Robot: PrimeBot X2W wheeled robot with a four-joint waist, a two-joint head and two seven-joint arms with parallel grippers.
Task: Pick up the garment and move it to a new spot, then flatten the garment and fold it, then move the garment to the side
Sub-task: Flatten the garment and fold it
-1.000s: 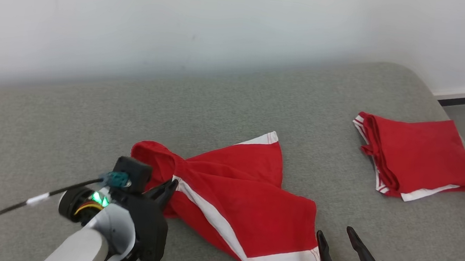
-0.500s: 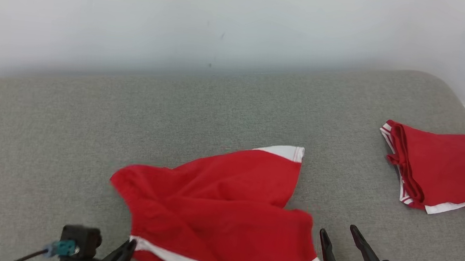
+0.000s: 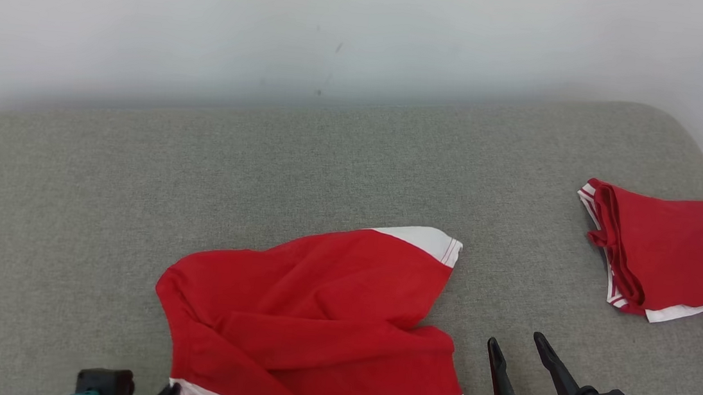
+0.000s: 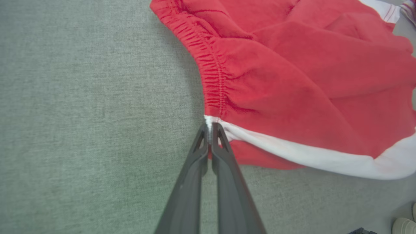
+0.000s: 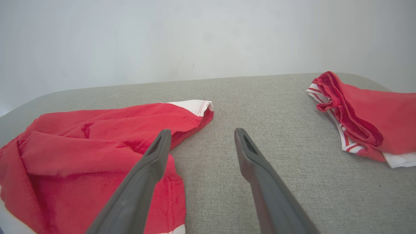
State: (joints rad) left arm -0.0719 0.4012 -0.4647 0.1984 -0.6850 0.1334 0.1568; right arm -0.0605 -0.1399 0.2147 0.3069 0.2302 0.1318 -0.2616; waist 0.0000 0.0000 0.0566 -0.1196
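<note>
Red garment [image 3: 315, 310], white-striped corner pinched inside left gripper [image 4: 209, 128].

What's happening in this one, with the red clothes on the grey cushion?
The robot is working on a crumpled red garment with white trim, lying on the grey cushion. Its left jaws are shut on the end of the white stripe at the elastic waistband. The right jaws stand open and empty just right of the garment. A folded red garment lies apart, farther right.
</note>
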